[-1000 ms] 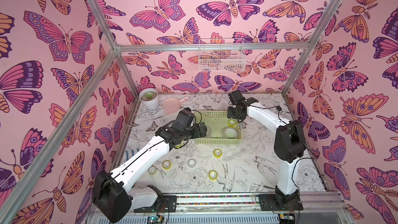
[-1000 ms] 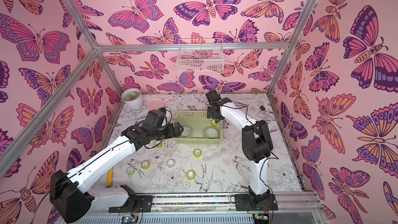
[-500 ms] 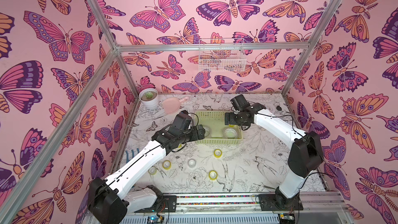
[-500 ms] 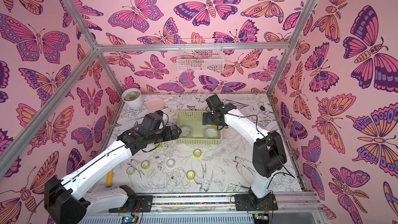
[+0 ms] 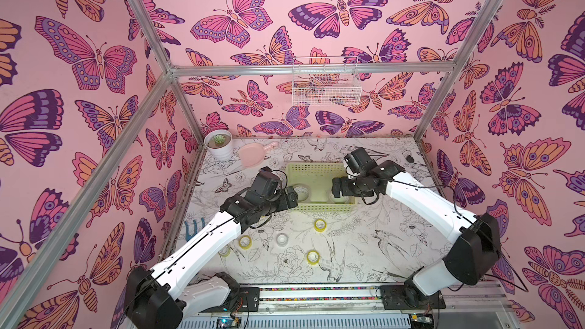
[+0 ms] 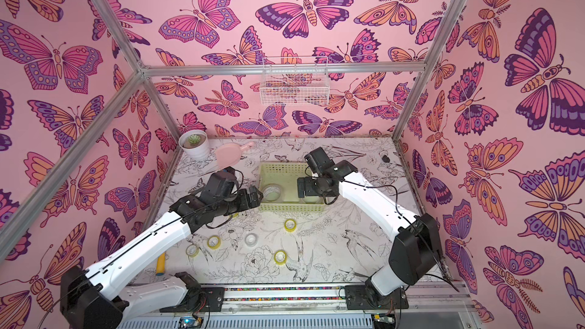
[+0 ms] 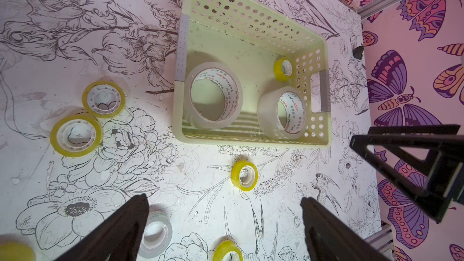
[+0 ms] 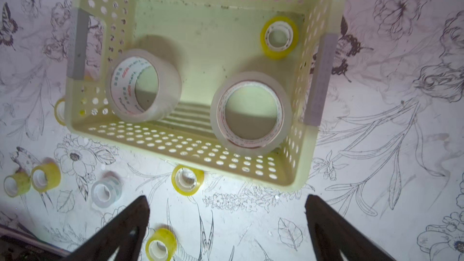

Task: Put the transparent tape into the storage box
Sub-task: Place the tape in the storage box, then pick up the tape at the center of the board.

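Reaching in from either side in both top views, the left gripper [image 5: 292,199] sits at the near left corner of the pale yellow-green perforated plastic storage box [image 5: 316,167], and the right gripper [image 5: 337,188] hangs over its right half; from up here I cannot tell how their jaws stand. One large transparent tape roll [image 5: 300,192] lies in the box between the two grippers. In the left wrist view the left gripper [image 7: 223,199] has its jaws spread wide with nothing between them. Ahead of the fingertips stands the storage box [image 7: 251,141], holding that large transparent tape roll [image 7: 213,95], a second large transparent tape roll [image 7: 282,112] by the handle end, and a small yellow tape roll [image 7: 283,68] in the far corner. A small clear tape roll [image 7: 155,234] lies on the flower-printed white table [image 7: 30,101], outside the box and partly behind one finger [image 7: 120,224]. In the right wrist view the right gripper [image 8: 226,199] also shows wide, empty jaws. The storage box [image 8: 175,144] lies just beyond their tips, with the second large transparent tape roll [image 8: 251,110] nearest, though the blur leaves it unclear whether it leans.
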Controlling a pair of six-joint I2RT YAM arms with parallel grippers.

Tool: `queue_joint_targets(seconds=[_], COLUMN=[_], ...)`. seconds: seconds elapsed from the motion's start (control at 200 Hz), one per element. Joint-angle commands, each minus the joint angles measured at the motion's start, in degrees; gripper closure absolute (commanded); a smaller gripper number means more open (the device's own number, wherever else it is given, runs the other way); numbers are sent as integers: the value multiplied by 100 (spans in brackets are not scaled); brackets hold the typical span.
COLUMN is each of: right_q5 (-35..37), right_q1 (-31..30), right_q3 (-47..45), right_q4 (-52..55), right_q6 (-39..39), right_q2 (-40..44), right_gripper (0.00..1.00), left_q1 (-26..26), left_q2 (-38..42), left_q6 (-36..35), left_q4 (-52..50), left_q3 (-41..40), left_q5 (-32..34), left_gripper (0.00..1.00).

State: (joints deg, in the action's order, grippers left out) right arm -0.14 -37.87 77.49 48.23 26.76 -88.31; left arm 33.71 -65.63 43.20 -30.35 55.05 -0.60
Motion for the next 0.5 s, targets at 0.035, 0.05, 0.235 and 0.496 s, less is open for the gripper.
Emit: queue_joint_targets(seconds=[0.035,0.05,0.235,0.496], right_q5=[53,84,515,506], right_q1=[-341,-376,-1003,-1261], right_q3=[-271,-314,-732,-1016], right_q4=[260,239,-153,-653], right_q6=[291,378,1544,2366], right_q2=[216,230,250,-373], right_gripper=[4,5,17,45], left_q1=[-40,-40,-84,-106], left_q2=[214,231,265,392], left_q6=[19,-26,-372,-609], left_q4=[-138,-138,-491,-708], left_q3=[-254,-274,-285,-385], left_q5=[-70,-106,-461,-995], left_gripper=[0,0,0,0])
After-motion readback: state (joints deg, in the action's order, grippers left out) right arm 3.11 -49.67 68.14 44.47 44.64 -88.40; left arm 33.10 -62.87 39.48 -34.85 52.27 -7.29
